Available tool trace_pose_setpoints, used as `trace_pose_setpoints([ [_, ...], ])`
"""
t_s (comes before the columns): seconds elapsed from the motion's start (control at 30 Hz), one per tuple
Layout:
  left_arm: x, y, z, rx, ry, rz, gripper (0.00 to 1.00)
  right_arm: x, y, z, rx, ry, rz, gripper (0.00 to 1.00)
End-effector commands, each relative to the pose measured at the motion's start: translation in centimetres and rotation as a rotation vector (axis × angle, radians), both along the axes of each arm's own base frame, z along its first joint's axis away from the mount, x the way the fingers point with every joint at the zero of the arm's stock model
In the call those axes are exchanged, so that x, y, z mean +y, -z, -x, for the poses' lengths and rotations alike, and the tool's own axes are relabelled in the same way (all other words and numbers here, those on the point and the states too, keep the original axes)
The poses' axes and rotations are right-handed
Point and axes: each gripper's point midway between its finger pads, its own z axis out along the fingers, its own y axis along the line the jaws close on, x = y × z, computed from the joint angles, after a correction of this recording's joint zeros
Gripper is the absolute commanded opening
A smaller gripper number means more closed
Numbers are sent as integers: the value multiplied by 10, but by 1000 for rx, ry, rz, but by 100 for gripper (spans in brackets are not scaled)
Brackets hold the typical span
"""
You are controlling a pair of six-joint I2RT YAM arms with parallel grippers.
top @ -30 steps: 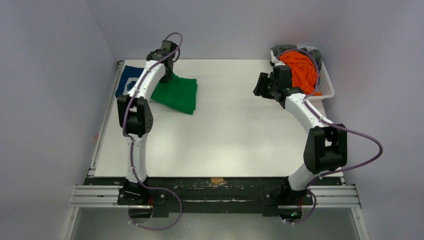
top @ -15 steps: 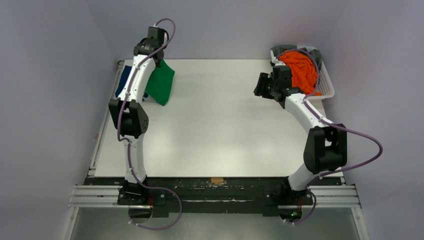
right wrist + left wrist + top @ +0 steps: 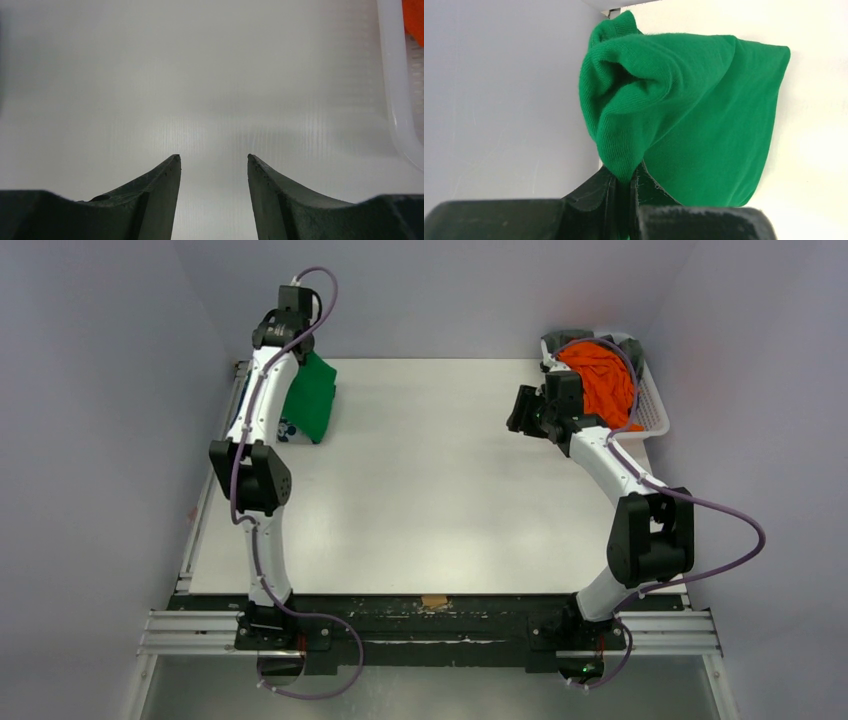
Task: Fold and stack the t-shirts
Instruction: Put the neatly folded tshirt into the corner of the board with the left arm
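The green t-shirt hangs folded from my left gripper at the table's far left corner, its lower edge near the surface. In the left wrist view the left gripper is shut on a bunched fold of the green t-shirt. A bit of the navy t-shirt with white print shows beneath it, mostly hidden by the arm. The orange t-shirt and a grey one lie in the basket. My right gripper hovers left of the basket, open and empty.
The white plastic basket stands at the far right corner; its wall shows at the right of the right wrist view. The grey side wall is close to the left gripper. The white table spans the middle.
My left arm has lifted the green t-shirt off the table and carried it left and back, over the navy one. The right arm has stayed in place.
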Motion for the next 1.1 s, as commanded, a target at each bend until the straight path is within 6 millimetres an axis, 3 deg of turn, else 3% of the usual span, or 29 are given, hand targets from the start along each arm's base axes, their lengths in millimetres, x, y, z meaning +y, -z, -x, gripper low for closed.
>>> trace_pose_setpoints([
  [0.0,26,-49,-3,-137,-41,-4,0,3,-9,-4,-38,-20,-8,51],
  [0.4,83,29,-35,-68,-67,116,1,5,-2,-8,-6,-25,-9,52],
  [0.43,86,36,-37,-59,-69,120,8,5,-2,-8,-2,-26,-8,52],
  [0.5,99,46,-40,-57,-108,99,34,4,-1,-8,5,-25,-4,52],
  [0.57,117,47,-42,-76,-180,40,80,3,-1,-9,5,-18,0,52],
  [0.6,126,44,-41,-92,-228,2,94,2,0,-9,9,-17,2,52],
  [0.67,138,33,-38,-129,-296,-42,100,2,-2,-8,7,-16,3,52],
  [0.83,125,2,-28,-215,-290,53,100,2,-4,-6,-1,-16,-1,52],
  [0.93,102,-1,-20,-224,-237,189,100,1,-5,-2,-10,-7,-5,53],
  [1.07,56,-8,-1,-202,-172,448,100,-2,-15,3,-36,16,-15,53],
])
